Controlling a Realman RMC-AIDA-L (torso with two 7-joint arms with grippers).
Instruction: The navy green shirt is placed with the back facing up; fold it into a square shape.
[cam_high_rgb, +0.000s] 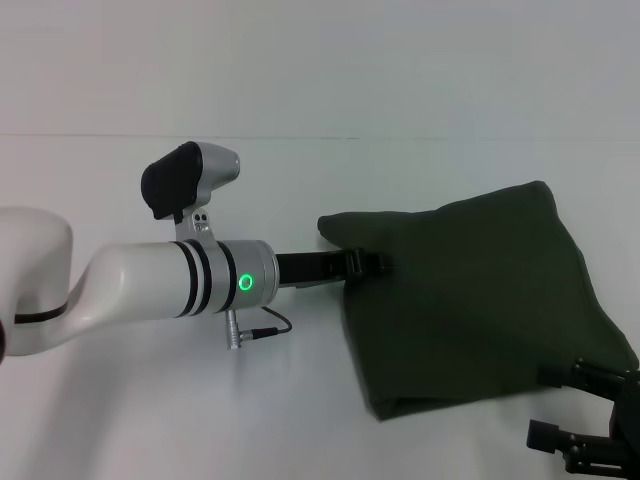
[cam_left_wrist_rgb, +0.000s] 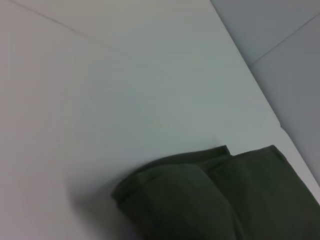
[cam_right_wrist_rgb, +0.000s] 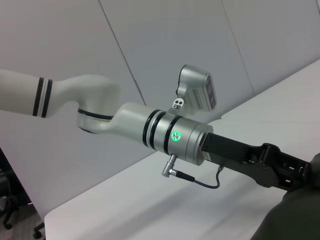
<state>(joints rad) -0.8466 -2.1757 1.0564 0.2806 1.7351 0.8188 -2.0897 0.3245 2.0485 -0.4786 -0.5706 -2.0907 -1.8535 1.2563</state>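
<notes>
Left gripper (cam_high_rgb: 368, 263) at folded shirt's (cam_high_rgb: 470, 300) left edge, grip unclear; right gripper (cam_high_rgb: 590, 420) near right corner, grip unclear.

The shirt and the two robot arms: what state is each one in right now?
navy green shirt: lying on the white table, already folded over into a rough four-sided shape, layers showing at its near edge.
left tool: reaching in at the shirt's left edge; its tip is on top of the fabric.
right tool: raised at the shirt's near right corner, partly out of view.
</notes>
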